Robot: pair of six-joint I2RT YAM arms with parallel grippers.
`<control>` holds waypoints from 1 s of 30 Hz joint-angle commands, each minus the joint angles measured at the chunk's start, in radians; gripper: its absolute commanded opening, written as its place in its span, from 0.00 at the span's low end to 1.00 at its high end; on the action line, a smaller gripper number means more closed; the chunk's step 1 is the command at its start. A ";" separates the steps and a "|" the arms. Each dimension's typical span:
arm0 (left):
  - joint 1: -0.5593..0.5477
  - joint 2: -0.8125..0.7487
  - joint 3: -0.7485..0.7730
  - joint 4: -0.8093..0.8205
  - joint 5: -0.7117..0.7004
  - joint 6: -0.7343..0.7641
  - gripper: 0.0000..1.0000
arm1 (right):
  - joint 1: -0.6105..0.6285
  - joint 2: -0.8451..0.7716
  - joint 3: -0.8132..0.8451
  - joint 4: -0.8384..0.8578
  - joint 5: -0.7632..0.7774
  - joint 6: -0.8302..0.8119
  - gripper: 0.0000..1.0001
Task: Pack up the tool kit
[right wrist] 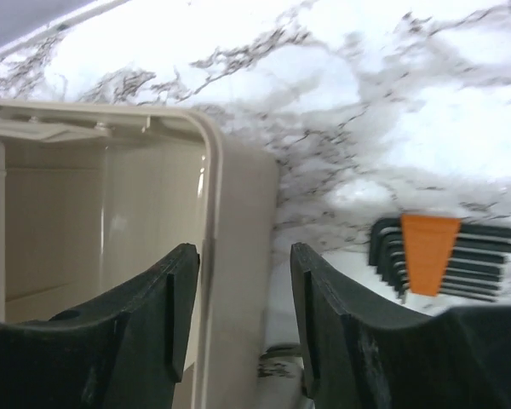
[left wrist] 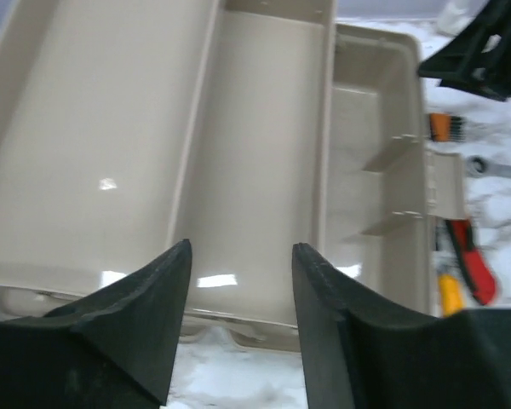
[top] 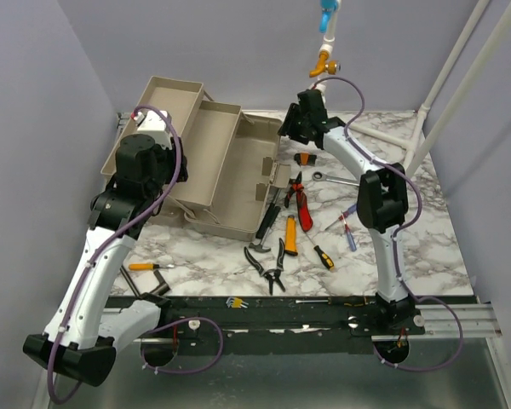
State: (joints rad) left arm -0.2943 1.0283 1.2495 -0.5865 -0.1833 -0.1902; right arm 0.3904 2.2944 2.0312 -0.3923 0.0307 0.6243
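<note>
While the open beige toolbox point(top: 230, 149) sits on the far left part of the marble table point(top: 409, 247), the top view shows the left arm point(top: 140, 166) bent over its left side and the right gripper point(top: 296, 126) at its far right corner. Loose tools lie on the marble to the right of the box: an orange hex key set point(top: 305, 158), a wrench point(top: 334, 178), red-handled pliers point(top: 302, 203), a yellow-handled tool point(top: 290, 235), black pliers point(top: 268, 266) and 3 screwdrivers point(top: 321, 255); a 4th, orange-handled screwdriver point(top: 149, 267) lies near the left arm. In the left wrist view, the left gripper point(left wrist: 241, 247) hangs above the box's bare compartments, its jaws spread with nothing between them. In the right wrist view, the right gripper's jaws are also spread, the box's rounded corner wall showing in the gap; whether either finger touches it I cannot tell. The hex key set lies on the marble just to the right of that corner.
</note>
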 commanded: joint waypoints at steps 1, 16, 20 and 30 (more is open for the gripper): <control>-0.025 -0.059 -0.036 -0.055 0.183 -0.082 0.60 | -0.021 -0.084 0.033 -0.059 0.053 -0.066 0.55; -0.098 -0.284 -0.271 -0.008 0.062 -0.250 0.99 | -0.022 -0.635 -0.679 0.100 0.140 -0.152 0.67; -0.097 -0.421 -0.370 0.028 0.062 -0.263 0.99 | -0.022 -0.700 -0.813 0.133 0.102 -0.147 0.67; -0.096 -0.508 -0.354 -0.051 0.160 -0.096 0.99 | -0.012 -0.602 -0.888 0.177 -0.055 -0.129 0.67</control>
State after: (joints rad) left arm -0.3904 0.5285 0.8810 -0.6132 -0.0769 -0.3691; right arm 0.3676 1.6402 1.1545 -0.2695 0.0593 0.4965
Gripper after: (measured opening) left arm 0.985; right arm 0.684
